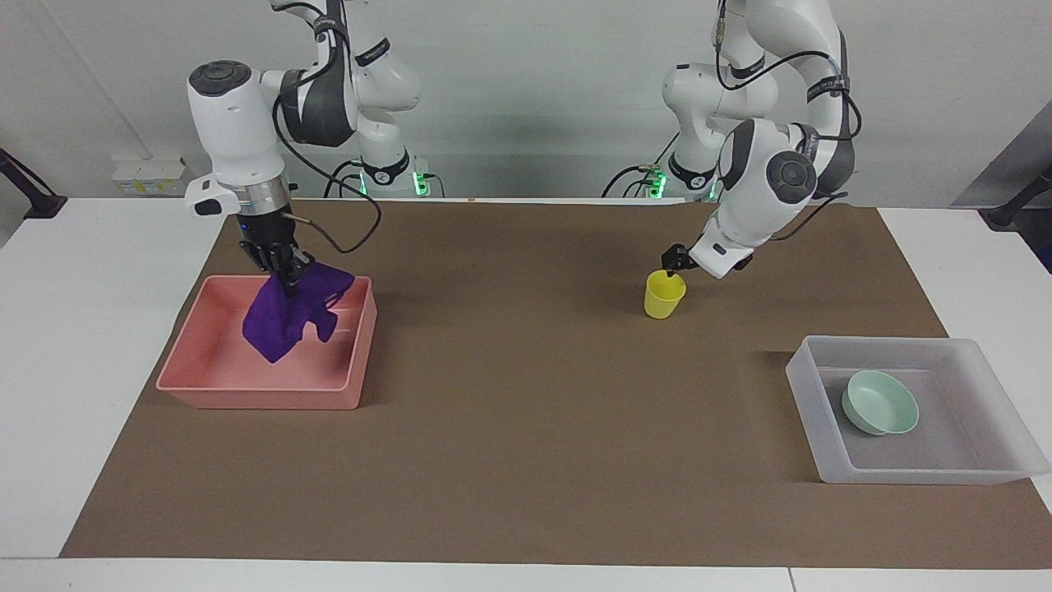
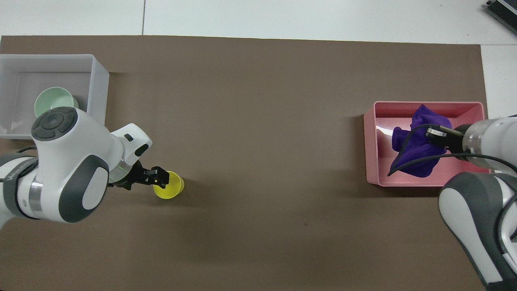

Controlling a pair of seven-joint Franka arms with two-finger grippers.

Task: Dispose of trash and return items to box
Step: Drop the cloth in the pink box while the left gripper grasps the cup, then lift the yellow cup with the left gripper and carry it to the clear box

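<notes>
My right gripper is shut on the deep-purple rag, which hangs over the inside of the pink tub; in the overhead view the right gripper and the rag are over the pink tub. My left gripper is open at the rim of the upright yellow cup, on the side toward the left arm's end; the overhead view shows the left gripper over the edge of the cup. The mint-green bowl lies in the frosted-white box.
A brown mat covers the table between the pink tub at the right arm's end and the white box at the left arm's end. The bowl is partly covered by the left arm in the overhead view.
</notes>
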